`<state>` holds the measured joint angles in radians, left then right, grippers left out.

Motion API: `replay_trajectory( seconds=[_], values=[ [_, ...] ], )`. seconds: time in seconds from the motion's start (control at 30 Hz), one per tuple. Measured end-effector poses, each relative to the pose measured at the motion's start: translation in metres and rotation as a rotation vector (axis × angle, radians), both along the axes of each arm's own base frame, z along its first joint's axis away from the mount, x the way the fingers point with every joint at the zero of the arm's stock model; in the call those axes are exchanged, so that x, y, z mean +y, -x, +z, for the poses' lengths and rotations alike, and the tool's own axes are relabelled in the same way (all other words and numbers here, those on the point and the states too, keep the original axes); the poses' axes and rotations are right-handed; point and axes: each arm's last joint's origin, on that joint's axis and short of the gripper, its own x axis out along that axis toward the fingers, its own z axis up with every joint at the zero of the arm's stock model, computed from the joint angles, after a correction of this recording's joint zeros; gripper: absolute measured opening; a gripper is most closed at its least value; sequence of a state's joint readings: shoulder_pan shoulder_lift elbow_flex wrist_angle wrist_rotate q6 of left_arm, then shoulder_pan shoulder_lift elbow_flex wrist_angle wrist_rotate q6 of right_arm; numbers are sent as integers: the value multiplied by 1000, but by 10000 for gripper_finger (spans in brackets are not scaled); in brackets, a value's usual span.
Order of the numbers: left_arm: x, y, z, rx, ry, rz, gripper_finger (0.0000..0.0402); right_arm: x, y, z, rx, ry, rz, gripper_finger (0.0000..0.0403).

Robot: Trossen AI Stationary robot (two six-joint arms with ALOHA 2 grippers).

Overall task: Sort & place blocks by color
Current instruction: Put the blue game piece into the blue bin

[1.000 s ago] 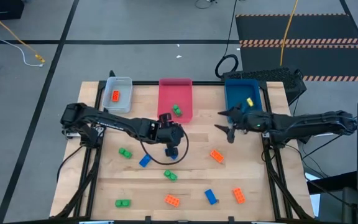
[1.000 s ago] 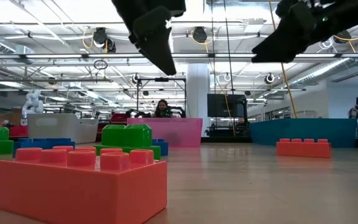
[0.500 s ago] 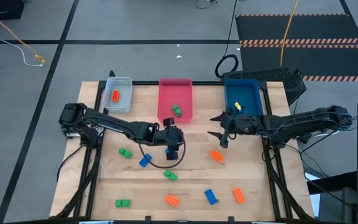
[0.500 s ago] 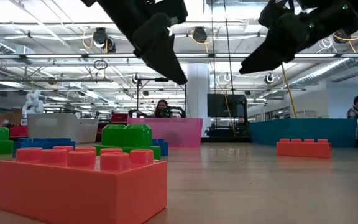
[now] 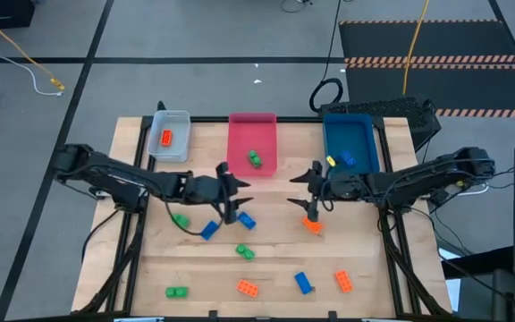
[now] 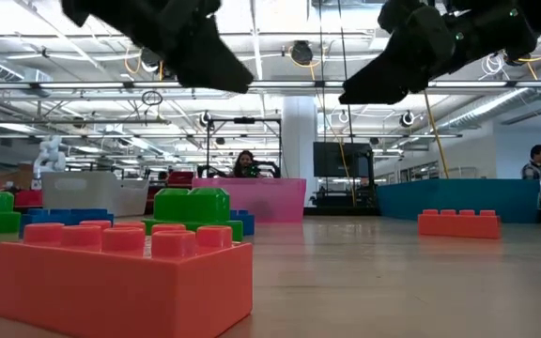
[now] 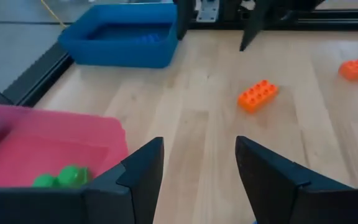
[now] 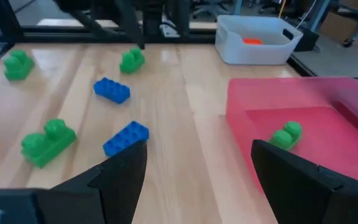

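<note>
Right claw [image 5: 312, 202] hangs wide open and empty, tips high up and off to the back-left of the orange block [image 5: 312, 224] at mid-desk; the block's long axis runs diagonal to the desk [image 5: 365, 268] edges, so I judge this arm, stretched high from the right side, the nearer one for that pick. Left claw [image 5: 231, 199] is also spread and empty, beside the blue block [image 5: 246, 221], its arm reaching in high from the left. One green block [image 5: 254, 159] sits in the pink tray [image 5: 240, 134].
</note>
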<state>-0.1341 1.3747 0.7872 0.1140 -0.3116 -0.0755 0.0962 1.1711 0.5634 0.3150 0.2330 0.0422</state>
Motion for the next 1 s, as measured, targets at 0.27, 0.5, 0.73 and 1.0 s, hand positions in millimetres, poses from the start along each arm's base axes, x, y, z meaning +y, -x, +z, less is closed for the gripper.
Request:
replay_trajectory(
  seconds=[0.27, 0.5, 0.73, 1.0],
  values=[
    [2, 15, -7, -34, 43, 19, 202, 14, -44, 3, 58, 21, 44, 285],
    [2, 18, -11, 15, 45, 21, 202, 27, -89, -1, 271, -66, 2, 285],
    [4, 37, 4, 35, 15, 19, 202, 41, -127, -1, 361, -72, 0, 286],
    [7, 54, 19, 10, -5, 67, 202, 44, -149, -26, 367, -83, -6, 287]
  ],
)
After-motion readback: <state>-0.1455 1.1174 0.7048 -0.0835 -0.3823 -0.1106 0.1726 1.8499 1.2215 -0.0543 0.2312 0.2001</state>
